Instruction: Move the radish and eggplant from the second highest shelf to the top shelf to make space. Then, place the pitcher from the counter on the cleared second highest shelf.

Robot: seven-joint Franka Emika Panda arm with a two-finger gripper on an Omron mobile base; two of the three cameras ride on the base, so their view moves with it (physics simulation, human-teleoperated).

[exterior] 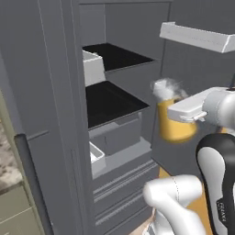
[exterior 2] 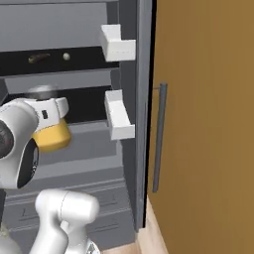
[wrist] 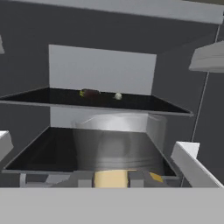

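1. Gripper (exterior: 176, 120) is clamped on the pitcher (exterior: 174, 126), jaws drawn in tight on it; the hand grips it near its top, from the side.
2. Pitcher is yellow-orange with a grey-white top, held upright in the air in front of the open fridge, clear of every shelf. In the right base view the pitcher (exterior 2: 52, 135) hangs level with the front edge of the second highest shelf (exterior 2: 89, 104).
3. In the hand view the pitcher's translucent upper part (wrist: 118, 140) sits right ahead of the camera, in front of the second highest shelf (wrist: 39, 153).
4. Second highest shelf (exterior: 110, 103): black panel, grey front edge with an open gap below it, above the drawers.
5. Eggplant (wrist: 89, 92) lies on the top shelf (wrist: 144, 104), left of centre, towards the back wall.
6. Radish (wrist: 117, 96), pale and round, sits on the same shelf just right of the eggplant, apart from it.
7. Right base view matches: eggplant (exterior 2: 38, 58) at left, radish (exterior 2: 66, 57) right of it, both on the top shelf (exterior 2: 84, 62).
8. White door bins (exterior 2: 119, 116) at the right edge of the shelves.
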